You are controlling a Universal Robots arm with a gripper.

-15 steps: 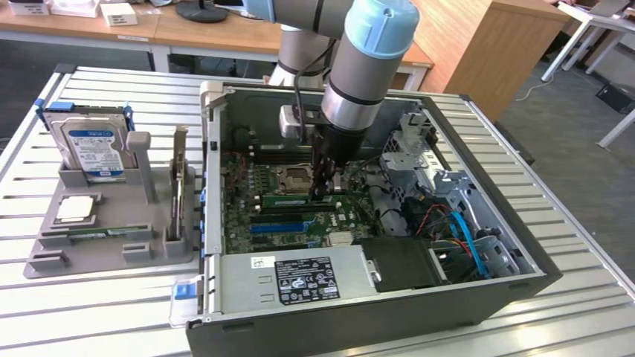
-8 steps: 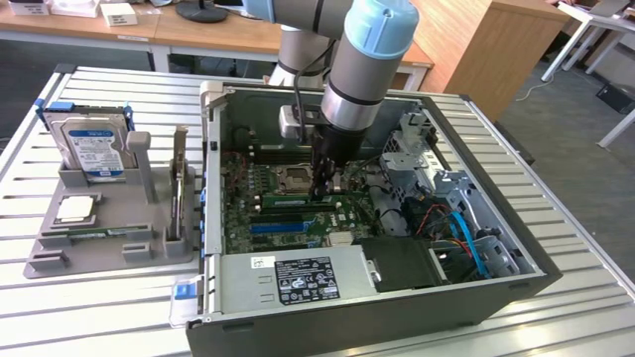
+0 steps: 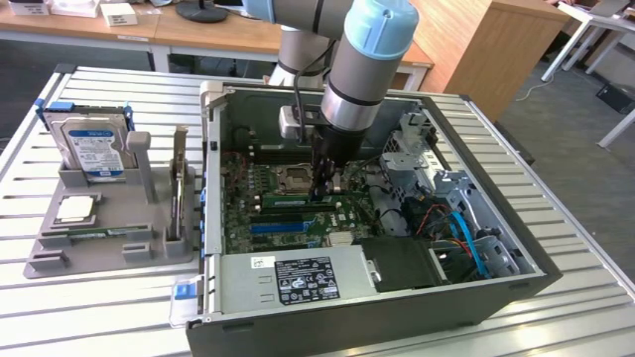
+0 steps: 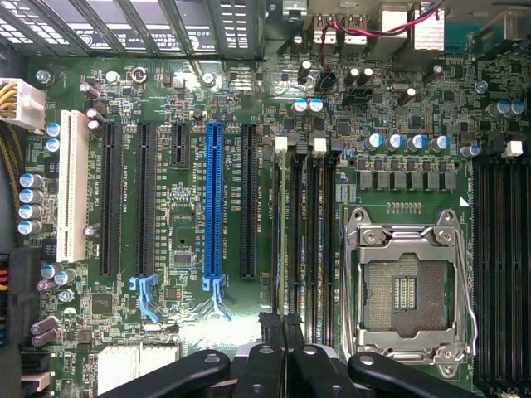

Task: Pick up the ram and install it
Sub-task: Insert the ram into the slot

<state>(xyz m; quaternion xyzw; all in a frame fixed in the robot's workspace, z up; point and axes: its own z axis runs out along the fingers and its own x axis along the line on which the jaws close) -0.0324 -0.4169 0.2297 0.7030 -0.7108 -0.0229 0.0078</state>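
One risk: jamming or bending ram (image 3: pixel 288 199) if pushed down skewed, notch off the key. Sits edge-on at memory slots (image 4: pixel 319 232) beside processor socket (image 3: pixel 294 177), inside case (image 3: pixel 213 149), pinched in closed claw (image 3: pixel 326 195).

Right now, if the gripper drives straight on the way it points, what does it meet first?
The memory slots beside the CPU socket, probably through the ram in the gripper; depth unclear.

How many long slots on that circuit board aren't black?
2: a white slot near the yellow wires, and a blue slot between black slots. Others may be hidden.
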